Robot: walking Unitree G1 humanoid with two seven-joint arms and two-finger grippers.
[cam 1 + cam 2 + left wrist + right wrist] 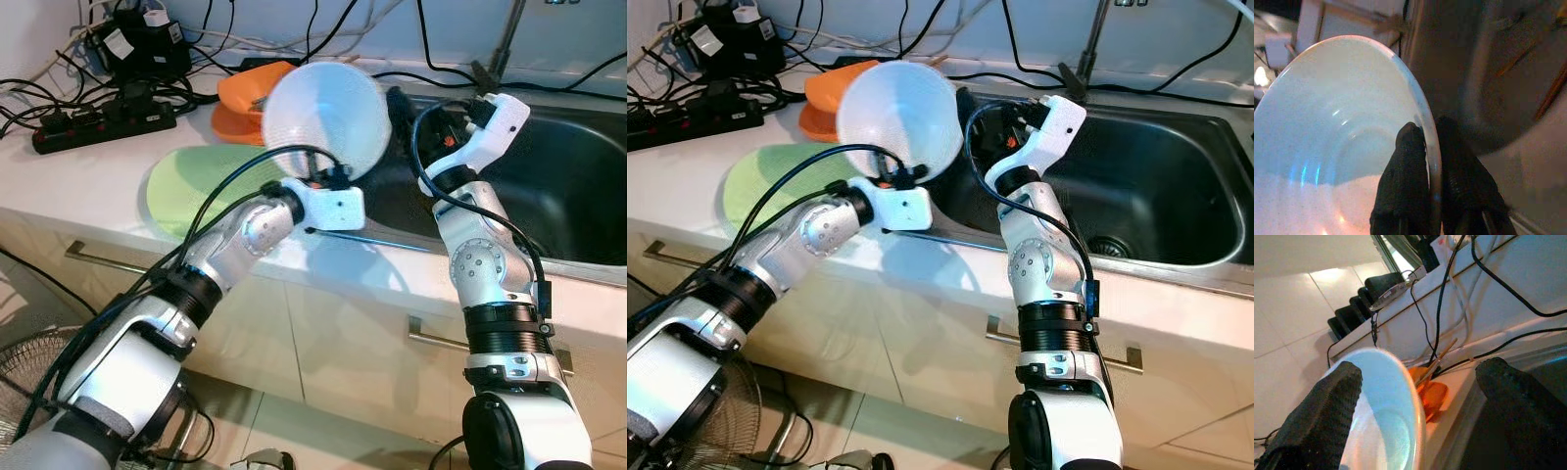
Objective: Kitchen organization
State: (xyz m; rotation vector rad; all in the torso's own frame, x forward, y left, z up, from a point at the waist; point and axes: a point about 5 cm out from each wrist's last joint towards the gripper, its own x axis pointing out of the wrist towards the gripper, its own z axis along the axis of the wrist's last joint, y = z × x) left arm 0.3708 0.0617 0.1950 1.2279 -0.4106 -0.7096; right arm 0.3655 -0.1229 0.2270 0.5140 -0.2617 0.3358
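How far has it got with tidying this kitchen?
Midway, it seems. The left pincer grips a white bowl by its rim, lifted above the counter's edge beside the sink. The right pincer hangs open near the bowl. An orange dish and a green plate sit on the counter, not yet moved.

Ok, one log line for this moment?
left gripper: shut on white round bowl rim, raised | right gripper: open, over steel sink
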